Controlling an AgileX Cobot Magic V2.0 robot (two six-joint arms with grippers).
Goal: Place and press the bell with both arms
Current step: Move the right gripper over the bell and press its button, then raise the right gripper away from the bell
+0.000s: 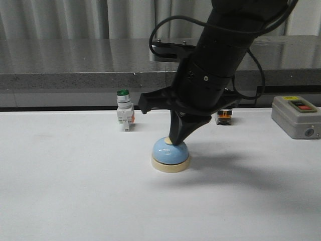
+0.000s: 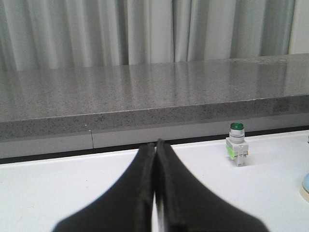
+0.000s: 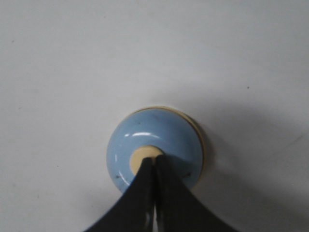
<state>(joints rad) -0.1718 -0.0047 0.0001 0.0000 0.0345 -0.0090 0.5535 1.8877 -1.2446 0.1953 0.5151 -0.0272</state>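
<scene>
Front view shows me the bell (image 1: pixel 170 153) already standing upright on the white table (image 1: pixel 75 191), roughly centre and a little forward of the green-capped switch (image 1: pixel 124 116) — so I judge the placing part done. My right gripper (image 1: pixel 173 140) is down on it, fingers pinched together with nothing between them, their tips at the cream button (image 1: pixel 168 142) on top of the dome.

From the right wrist camera I get the same reading: the closed fingertips (image 3: pixel 155 162) meet the edge of the button (image 3: pixel 144 157), the blue dome and cream base showing all round. Whether the button is actually depressed, I cannot tell from here; it looks like contact, and I take this as the press itself.

My left gripper (image 2: pixel 155 147) is off to the side, clenched and empty, looking across the table toward the green-capped switch (image 2: pixel 236 150), with only a sliver of the bell at the edge of its view. What remains, as I judge it — finishing the press and lifting clear.
</scene>
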